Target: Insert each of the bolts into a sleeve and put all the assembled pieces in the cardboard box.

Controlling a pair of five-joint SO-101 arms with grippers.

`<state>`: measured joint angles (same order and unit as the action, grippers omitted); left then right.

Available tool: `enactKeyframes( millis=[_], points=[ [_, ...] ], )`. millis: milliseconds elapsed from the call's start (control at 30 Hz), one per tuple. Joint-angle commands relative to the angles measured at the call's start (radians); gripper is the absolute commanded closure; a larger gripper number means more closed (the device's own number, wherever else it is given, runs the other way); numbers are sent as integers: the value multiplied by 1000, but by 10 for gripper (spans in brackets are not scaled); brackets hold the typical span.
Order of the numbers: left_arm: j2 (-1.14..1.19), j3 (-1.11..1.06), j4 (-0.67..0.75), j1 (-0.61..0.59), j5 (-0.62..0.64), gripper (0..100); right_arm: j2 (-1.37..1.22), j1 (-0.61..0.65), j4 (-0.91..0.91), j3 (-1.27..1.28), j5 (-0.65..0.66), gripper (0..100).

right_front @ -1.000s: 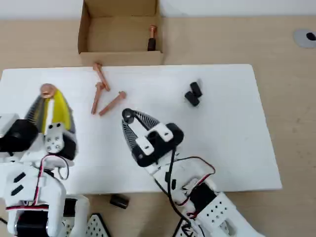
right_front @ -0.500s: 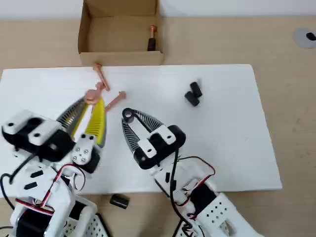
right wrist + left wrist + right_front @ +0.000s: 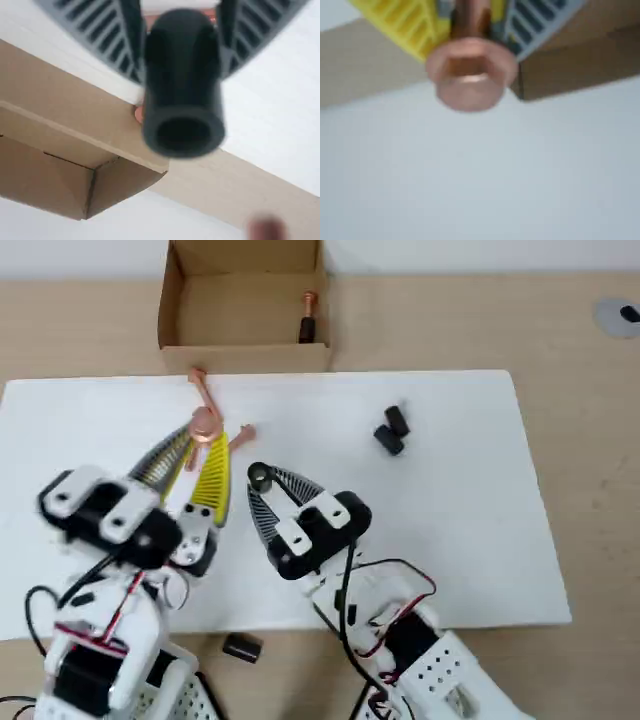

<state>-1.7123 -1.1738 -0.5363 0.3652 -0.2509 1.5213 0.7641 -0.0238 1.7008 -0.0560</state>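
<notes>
A white sheet [image 3: 460, 530] covered most of a pale wooden table [image 3: 590, 440], with wood showing along the far side, the right side and the near edge. The cardboard box [image 3: 245, 358] stood open on the wood, its front wall just beside the sheet's far edge, and one assembled piece [image 3: 307, 318] lay inside against its right wall. The left claw [image 3: 203, 440], with one yellow finger [image 3: 212, 480] and one grey, was clamped on the held bolt [image 3: 205, 423], whose wide copper head pointed toward the box. It hung over the far left part of the sheet, near the box's front wall. Just beside it lay the upper loose bolt [image 3: 205, 392], near the sheet's far edge, and the second loose bolt [image 3: 240, 437], partly hidden by the yellow finger. The right claw [image 3: 262, 480], near the left one and toward the sheet's middle, was clamped on the held sleeve [image 3: 260, 477], a black tube with its open end facing the box. Two spare sleeves [image 3: 392, 430] lay close together on the right half of the sheet, well apart from both claws. Another stray sleeve [image 3: 241, 647] lay on the wood just past the sheet's near edge, between the two arm bases. A grey disc [image 3: 618, 316] sat at the table's far right edge.
</notes>
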Motion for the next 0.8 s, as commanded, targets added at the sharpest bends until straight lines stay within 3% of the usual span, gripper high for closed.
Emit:
enactKeyframes(
  millis=[0,167,433,767],
  points=[
    [-5,-21,31,44,-2,995,22,13,-2,-1,2,988],
    [-41,-29,37,46,123,994,22,13,-3,-1,2,988],
    [-116,-35,29,46,133,994,22,13,-5,-1,2,988],
    [-117,-11,31,48,292,994,16,13,-6,-1,2,988]
  ],
)
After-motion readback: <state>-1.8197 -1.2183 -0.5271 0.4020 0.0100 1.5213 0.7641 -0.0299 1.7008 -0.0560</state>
